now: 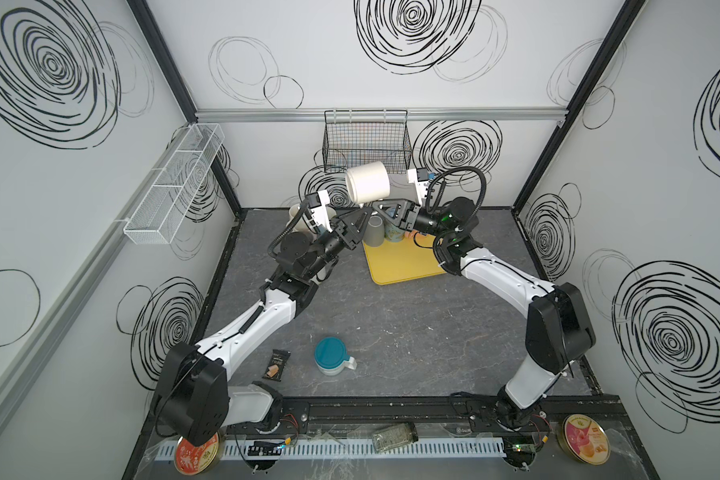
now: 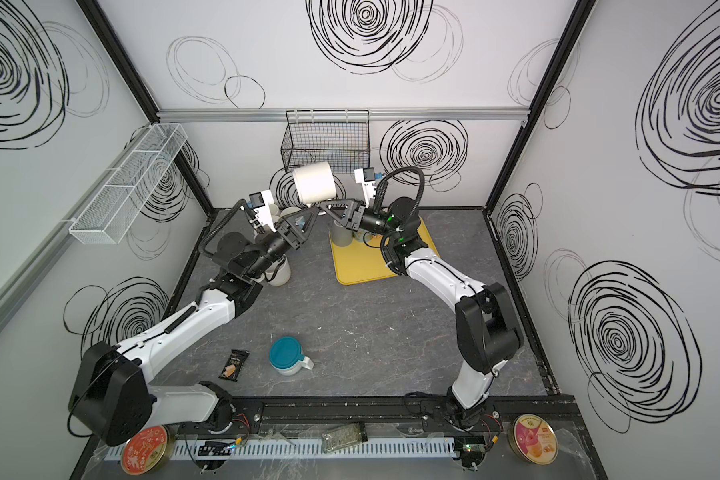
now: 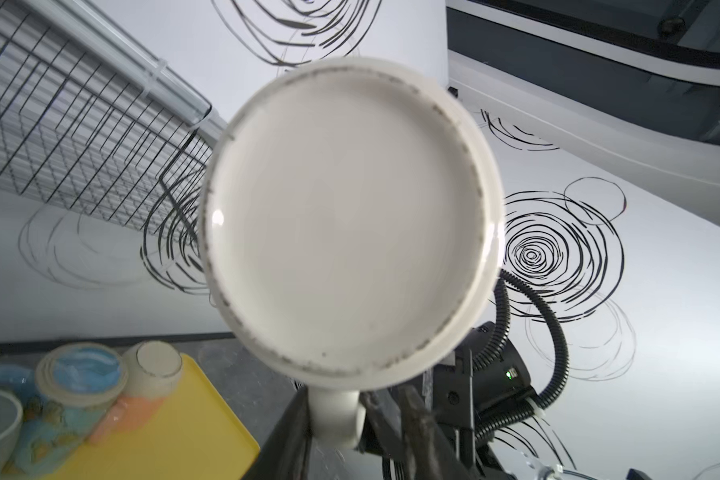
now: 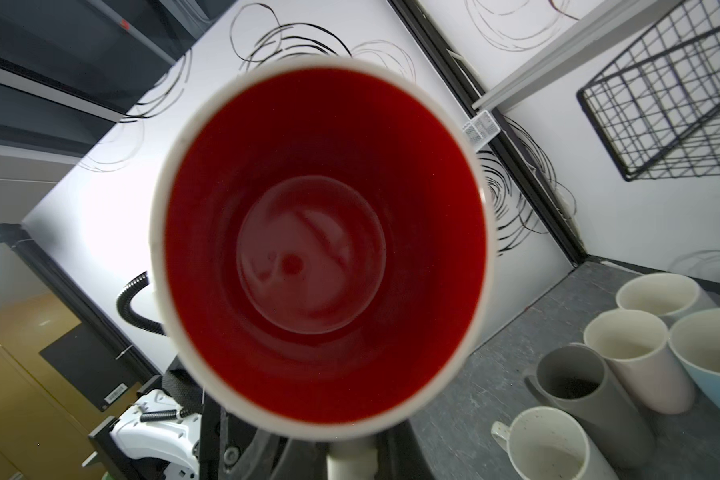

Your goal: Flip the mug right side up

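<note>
Right jaws are clamped on the handle of the white mug. The left gripper sits at the same handle, and I can't tell whether its jaws grip or stand free. I'd confirm the right gripper holds alone, back the left clear, then roll the wrist until the mouth faces up. That mug hangs on its side just below the black wire basket, handle down, with a red interior and a pale base.
</note>
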`<state>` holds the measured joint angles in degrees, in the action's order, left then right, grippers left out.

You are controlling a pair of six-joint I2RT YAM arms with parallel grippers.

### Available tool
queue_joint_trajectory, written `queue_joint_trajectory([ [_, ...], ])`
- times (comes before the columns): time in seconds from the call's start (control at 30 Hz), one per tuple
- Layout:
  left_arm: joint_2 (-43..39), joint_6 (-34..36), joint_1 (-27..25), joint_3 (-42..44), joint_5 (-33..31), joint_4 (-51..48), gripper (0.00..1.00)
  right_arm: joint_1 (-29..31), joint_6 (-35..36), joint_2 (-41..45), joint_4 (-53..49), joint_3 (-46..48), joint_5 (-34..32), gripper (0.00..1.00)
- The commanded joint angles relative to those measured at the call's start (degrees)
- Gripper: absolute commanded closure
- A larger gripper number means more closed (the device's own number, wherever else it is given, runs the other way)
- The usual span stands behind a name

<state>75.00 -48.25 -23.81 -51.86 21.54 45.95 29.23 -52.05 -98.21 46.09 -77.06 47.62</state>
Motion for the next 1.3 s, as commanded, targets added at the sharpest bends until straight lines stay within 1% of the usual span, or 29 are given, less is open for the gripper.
queue_joint_trajectory([
  [0.0,-4.0,0.5,2.8,2.4,4.5,0.7,0.55,-0.1,20.0,3.8,-20.8,-5.4,-4.8,1.00],
  [0.07,-5.7,2.3,4.8,4.1,5.2,-1.7,0.52,0.0,26.7,4.4,-27.8,-6.9,-7.5,1.00],
  [0.13,-7.2,3.9,8.0,5.8,6.0,-4.9,0.51,-0.1,32.9,4.3,-34.1,-8.4,-10.8,1.00],
  [0.3,-9.9,2.8,16.7,9.9,8.0,-8.0,0.51,0.6,48.9,0.4,-50.0,-14.3,-18.6,1.00],
  [0.4,-11.2,3.2,21.0,10.9,8.5,-11.8,0.51,1.5,56.5,-3.2,-57.1,-18.1,-22.2,1.00],
  [0.5,-12.1,4.6,24.1,10.9,8.5,-16.0,0.51,2.2,62.0,-7.3,-61.1,-21.2,-24.5,1.00],
  [0.63,-12.2,5.1,26.4,11.0,9.3,-18.8,0.51,2.8,67.3,-13.3,-65.0,-25.5,-25.9,1.00],
  [0.77,-11.8,5.8,27.6,10.9,10.0,-20.2,0.51,4.8,72.7,-19.7,-69.3,-31.8,-29.4,1.00],
  [0.87,-11.5,6.2,28.2,10.6,10.6,-21.2,0.51,5.9,75.1,-23.8,-71.4,-36.3,-31.7,1.00],
  [1.07,-12.3,8.4,29.7,9.1,12.2,-25.6,0.50,7.7,77.7,-30.6,-71.8,-41.9,-36.0,1.00],
  [1.27,-13.5,9.5,30.1,9.3,13.5,-28.9,0.50,7.7,77.7,-36.5,-71.0,-46.0,-36.0,1.00],
])
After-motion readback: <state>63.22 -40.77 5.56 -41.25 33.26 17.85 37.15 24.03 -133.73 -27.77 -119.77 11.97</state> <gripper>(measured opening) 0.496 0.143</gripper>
